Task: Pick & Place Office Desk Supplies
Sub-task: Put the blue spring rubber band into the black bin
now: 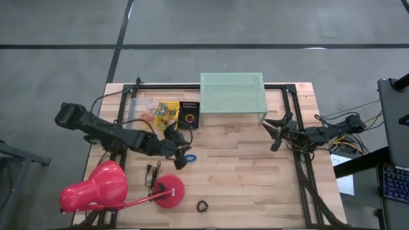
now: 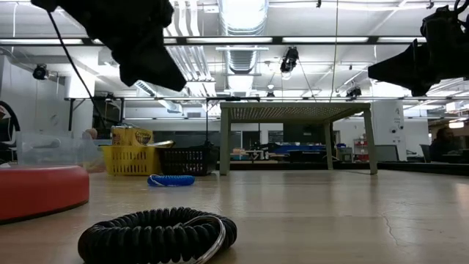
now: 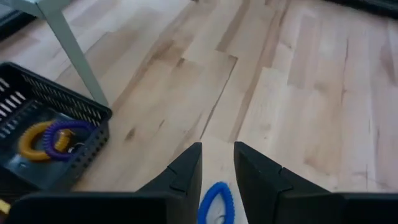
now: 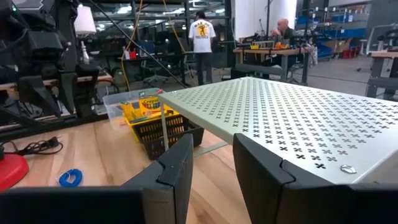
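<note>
— While the left gripper hangs unclenched above it, where's the blue ring loop?
— Lying on the table, near the black basket. Right gripper waits released beside the shelf.

One camera hangs high and looks straight down on the whole table. One sits low on the table top, right by the black ring loop, looking across. Each wrist camera peeks past its own fingers. All four see the green shelf and the blue ring loop.
</note>
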Controlling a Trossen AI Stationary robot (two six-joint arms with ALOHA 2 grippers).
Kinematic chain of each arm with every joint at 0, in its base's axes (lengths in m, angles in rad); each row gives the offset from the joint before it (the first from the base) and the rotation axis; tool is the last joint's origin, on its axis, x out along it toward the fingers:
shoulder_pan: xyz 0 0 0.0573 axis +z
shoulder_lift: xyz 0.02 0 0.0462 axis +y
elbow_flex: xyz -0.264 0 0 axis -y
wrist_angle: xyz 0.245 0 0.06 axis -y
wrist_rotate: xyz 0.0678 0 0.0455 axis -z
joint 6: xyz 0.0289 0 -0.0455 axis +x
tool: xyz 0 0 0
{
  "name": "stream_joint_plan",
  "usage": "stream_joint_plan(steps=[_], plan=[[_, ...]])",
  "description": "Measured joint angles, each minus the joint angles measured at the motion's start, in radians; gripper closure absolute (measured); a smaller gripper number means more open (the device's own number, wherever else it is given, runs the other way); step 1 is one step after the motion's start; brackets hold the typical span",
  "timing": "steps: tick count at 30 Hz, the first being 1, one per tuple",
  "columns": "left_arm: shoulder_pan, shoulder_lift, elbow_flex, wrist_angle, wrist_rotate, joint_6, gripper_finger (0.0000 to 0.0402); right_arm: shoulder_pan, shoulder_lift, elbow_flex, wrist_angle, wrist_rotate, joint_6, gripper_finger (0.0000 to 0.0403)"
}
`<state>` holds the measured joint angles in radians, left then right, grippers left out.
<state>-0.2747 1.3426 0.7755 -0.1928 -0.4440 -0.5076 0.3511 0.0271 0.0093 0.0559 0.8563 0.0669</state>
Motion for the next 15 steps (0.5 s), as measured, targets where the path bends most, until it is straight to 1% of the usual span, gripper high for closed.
stream_joint_plan(steps=[2,7,10,12,13,15], plan=[[0.001,0.028,0.016,0.004,0.0,-0.029,0.0303,0.0,0.001,0.0,0.0,0.0,0.0,0.0289],[0.003,0.095,0.03,0.021,0.007,-0.042,0.0303,0.0,0.001,0.0,0.001,0.0,0.0,0.0289],[0.004,0.141,0.03,0.098,0.002,-0.124,0.0303,0.0,0.001,0.0,0.0,0.001,0.0,0.0289],[0.004,0.165,0.031,0.111,-0.005,-0.151,0.0303,0.0,0.001,0.0,0.0,0.001,0.0,0.0289],[0.004,0.177,0.032,0.11,0.002,-0.154,0.0303,0.0,0.001,0.0,0.001,0.001,0.0,0.0289],[0.012,0.204,0.031,0.104,0.094,-0.155,0.0303,0.0,0.001,0.0,0.001,0.001,0.0,0.0289]])
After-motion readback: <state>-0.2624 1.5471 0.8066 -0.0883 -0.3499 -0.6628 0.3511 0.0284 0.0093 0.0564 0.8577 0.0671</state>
